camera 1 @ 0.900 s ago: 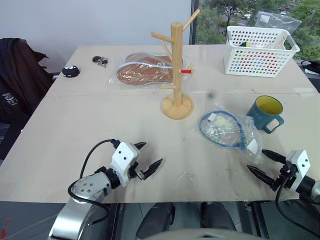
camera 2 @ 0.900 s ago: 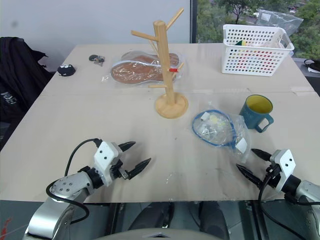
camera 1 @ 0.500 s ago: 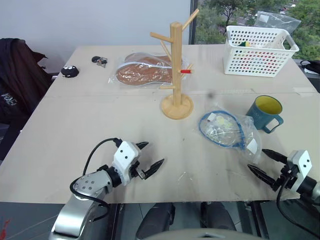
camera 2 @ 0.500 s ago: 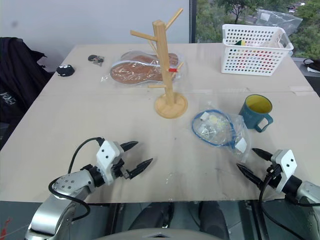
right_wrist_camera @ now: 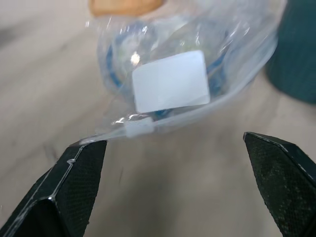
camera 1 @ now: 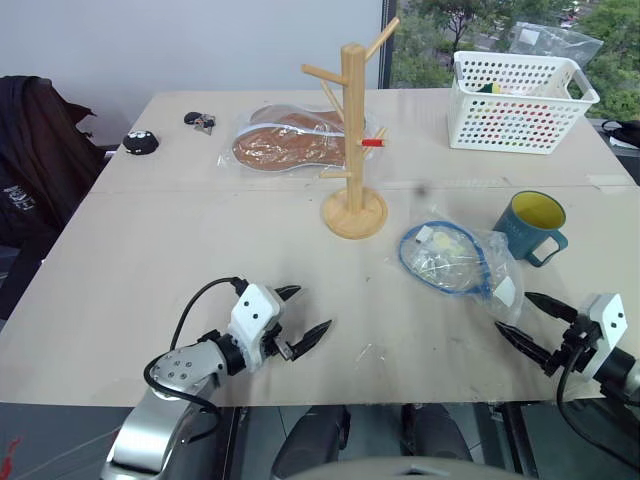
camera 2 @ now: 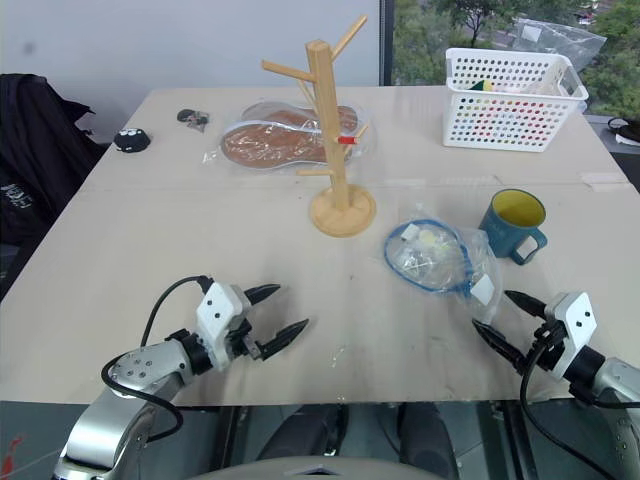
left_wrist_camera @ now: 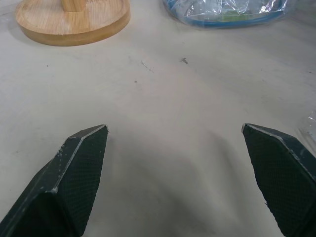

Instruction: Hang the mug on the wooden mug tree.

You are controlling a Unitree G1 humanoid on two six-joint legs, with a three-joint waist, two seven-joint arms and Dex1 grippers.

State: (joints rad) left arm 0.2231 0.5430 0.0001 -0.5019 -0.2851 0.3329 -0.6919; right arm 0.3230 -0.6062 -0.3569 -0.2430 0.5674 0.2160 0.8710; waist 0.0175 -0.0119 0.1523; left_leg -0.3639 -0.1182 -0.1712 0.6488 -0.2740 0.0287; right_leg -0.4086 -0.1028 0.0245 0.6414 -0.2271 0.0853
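Table, pale, seen from the head camera: the wooden mug tree stands upright near the middle, red-tipped peg to its right. The mug, teal with yellow inside, sits upright at the right side of the table, handle toward the near edge, well apart from the tree. Between them lies a clear bag with a blue cable. At the far right is a white basket; behind the tree, bagged brown insoles; far left, keys and a small black object. Left gripper and right gripper hover at the near edge, both spread, empty.

Left wrist view: fingers wide apart over bare table, the tree's disc base ahead.

Right wrist view: fingers wide apart, the bag's white label just ahead, the mug's teal wall beyond.
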